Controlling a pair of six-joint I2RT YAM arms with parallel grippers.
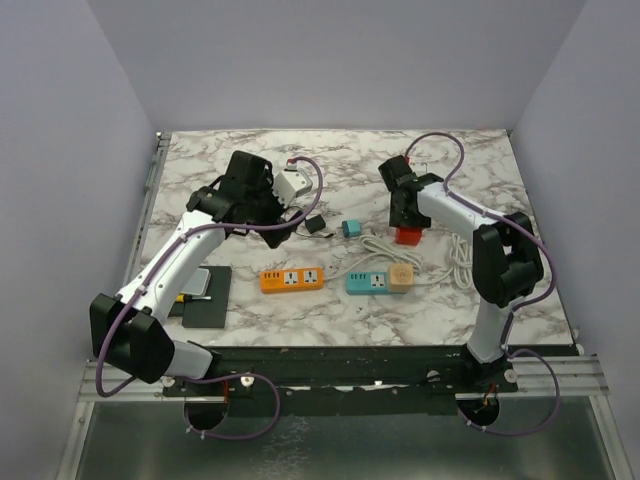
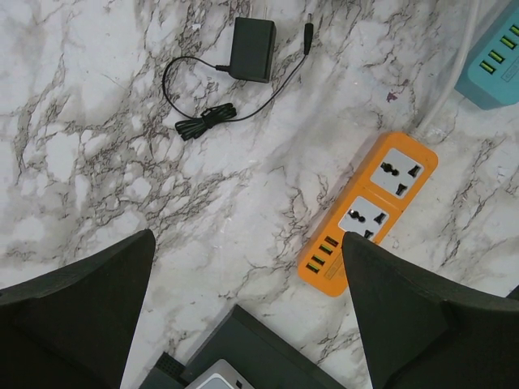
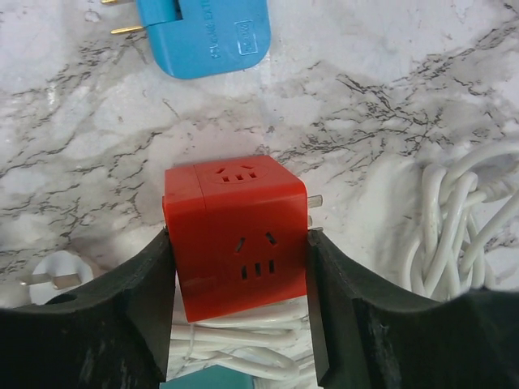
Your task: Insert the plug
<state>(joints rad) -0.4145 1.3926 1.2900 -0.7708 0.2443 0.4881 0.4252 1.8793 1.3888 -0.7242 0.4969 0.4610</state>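
Note:
A red cube plug (image 3: 235, 235) with metal prongs on its right side lies just behind coiled white cable; from above it shows red (image 1: 406, 236). My right gripper (image 3: 239, 239) stands over it, both fingers pressed against its left and right faces. An orange power strip (image 1: 292, 279) with two sockets lies mid-table and is also seen in the left wrist view (image 2: 369, 215). A teal power strip (image 1: 378, 282) lies beside it. My left gripper (image 2: 247, 239) hovers wide open over the marble near the orange strip's USB end, holding nothing.
A blue adapter (image 3: 207, 32) lies just beyond the red cube. A black adapter with thin cord (image 2: 251, 50) sits at the back. Coiled white cable (image 1: 460, 262) lies right. A dark pad with a small device (image 1: 205, 295) lies near left.

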